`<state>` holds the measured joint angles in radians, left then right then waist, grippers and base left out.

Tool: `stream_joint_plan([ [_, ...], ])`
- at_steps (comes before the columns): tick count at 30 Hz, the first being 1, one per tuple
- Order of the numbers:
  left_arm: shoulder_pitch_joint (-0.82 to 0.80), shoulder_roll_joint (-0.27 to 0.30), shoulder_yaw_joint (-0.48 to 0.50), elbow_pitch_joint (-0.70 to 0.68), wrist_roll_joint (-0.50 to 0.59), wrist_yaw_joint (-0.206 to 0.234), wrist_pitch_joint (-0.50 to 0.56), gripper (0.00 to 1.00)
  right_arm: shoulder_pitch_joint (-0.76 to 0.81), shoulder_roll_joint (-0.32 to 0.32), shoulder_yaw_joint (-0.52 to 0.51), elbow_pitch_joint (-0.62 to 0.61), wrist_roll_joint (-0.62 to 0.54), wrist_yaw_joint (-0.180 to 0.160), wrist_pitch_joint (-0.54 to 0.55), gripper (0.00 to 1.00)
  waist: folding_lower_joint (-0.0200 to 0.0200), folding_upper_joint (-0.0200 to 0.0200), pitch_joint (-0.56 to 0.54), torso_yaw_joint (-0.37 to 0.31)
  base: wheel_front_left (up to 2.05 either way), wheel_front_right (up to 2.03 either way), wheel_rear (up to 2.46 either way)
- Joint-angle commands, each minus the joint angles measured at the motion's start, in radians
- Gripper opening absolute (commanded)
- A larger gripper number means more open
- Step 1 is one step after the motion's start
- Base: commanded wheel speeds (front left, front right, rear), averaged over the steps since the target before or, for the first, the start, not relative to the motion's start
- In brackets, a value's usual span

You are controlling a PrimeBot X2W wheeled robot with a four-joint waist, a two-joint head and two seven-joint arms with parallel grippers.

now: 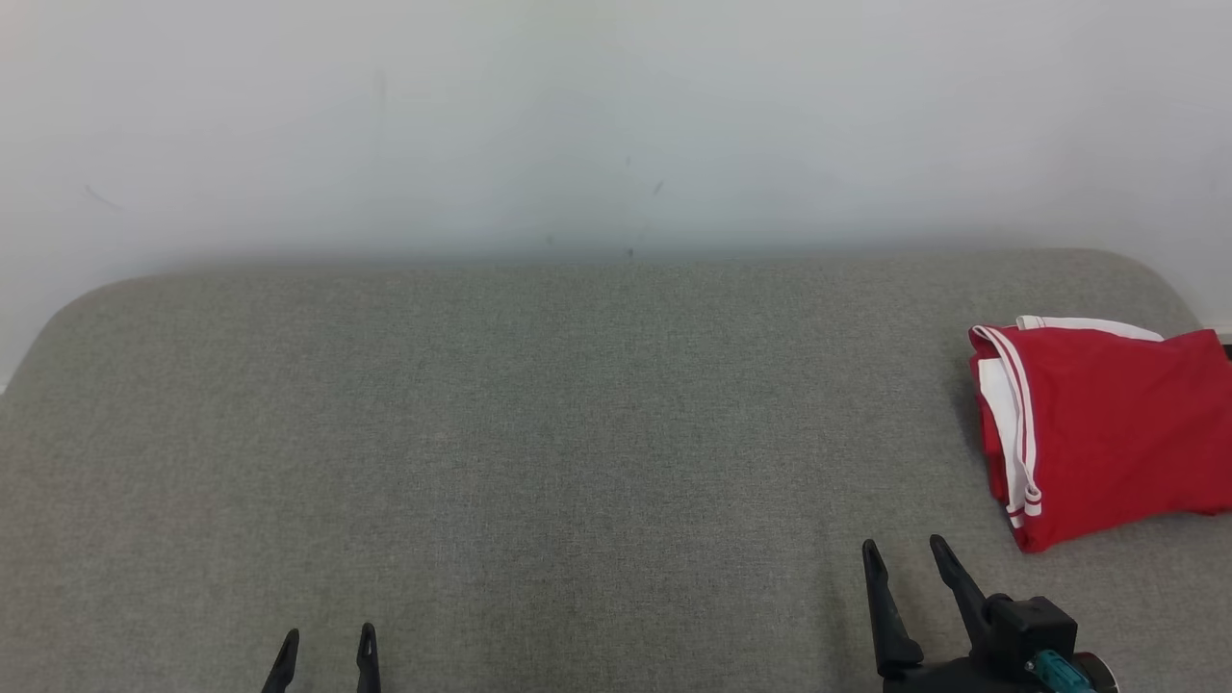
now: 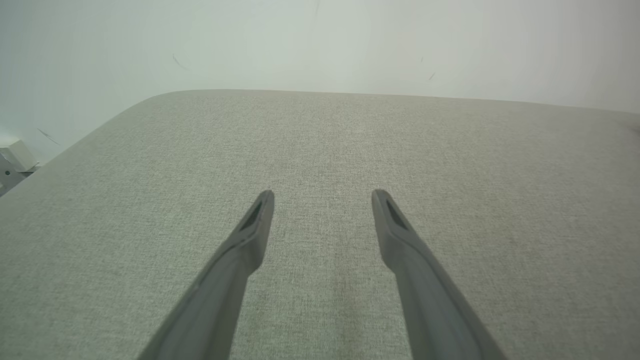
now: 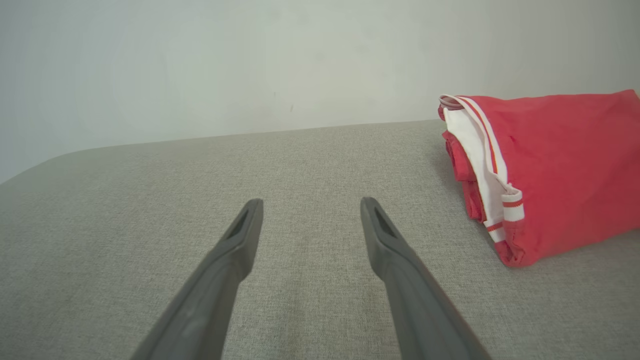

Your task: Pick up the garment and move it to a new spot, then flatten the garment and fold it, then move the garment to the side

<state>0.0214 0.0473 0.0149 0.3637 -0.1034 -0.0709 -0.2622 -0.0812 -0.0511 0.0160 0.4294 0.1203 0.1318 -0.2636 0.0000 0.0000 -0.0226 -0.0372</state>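
A red garment (image 1: 1107, 423) with white striped trim lies folded in a compact stack at the far right of the grey fabric surface (image 1: 577, 433). In the right wrist view the garment (image 3: 555, 165) sits to the right of the fingers, apart from them. My right gripper (image 1: 905, 549) is open near the front edge, left of and below the garment, holding nothing. My left gripper (image 1: 327, 633) is open at the lower left, far from the garment, over bare fabric (image 2: 320, 150).
A pale wall (image 1: 616, 115) rises right behind the grey surface. The surface has rounded back corners and its right edge runs close past the garment. A small grey fixture (image 2: 12, 162) shows beyond the surface's left edge in the left wrist view.
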Motion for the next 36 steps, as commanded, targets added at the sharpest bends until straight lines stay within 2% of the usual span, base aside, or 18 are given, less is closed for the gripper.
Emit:
stream_joint_plan([
  [1,-0.015,0.003,0.004,-0.015,-0.001,-0.001,-0.001,1.00,-0.022,0.000,0.000,-0.017,-0.001,0.000,0.000,1.00,0.0000,0.0000,0.001,0.001,0.00,0.00,0.00],
  [4,-0.017,0.003,0.004,-0.015,-0.005,-0.002,-0.001,1.00,-0.024,0.000,0.000,-0.016,-0.003,0.000,0.000,1.00,0.0000,0.0000,0.002,0.001,0.00,0.00,0.00],
  [5,-0.001,0.000,0.000,0.002,-0.003,-0.001,0.000,0.00,0.000,0.000,0.000,0.002,0.001,0.000,0.000,0.00,0.0000,0.0000,0.003,0.001,0.00,0.00,0.00],
  [10,0.004,-0.003,-0.001,0.038,-0.005,-0.001,0.005,0.00,0.019,0.001,-0.001,0.039,0.002,0.000,0.003,0.00,0.0000,0.0000,0.003,0.001,0.00,0.00,0.00],
  [36,-0.043,-0.001,0.032,-0.014,-0.492,-0.020,0.125,0.00,0.001,0.001,-0.043,-0.036,0.484,0.000,0.124,0.00,0.0000,0.0000,0.007,0.009,0.00,0.00,0.00],
])
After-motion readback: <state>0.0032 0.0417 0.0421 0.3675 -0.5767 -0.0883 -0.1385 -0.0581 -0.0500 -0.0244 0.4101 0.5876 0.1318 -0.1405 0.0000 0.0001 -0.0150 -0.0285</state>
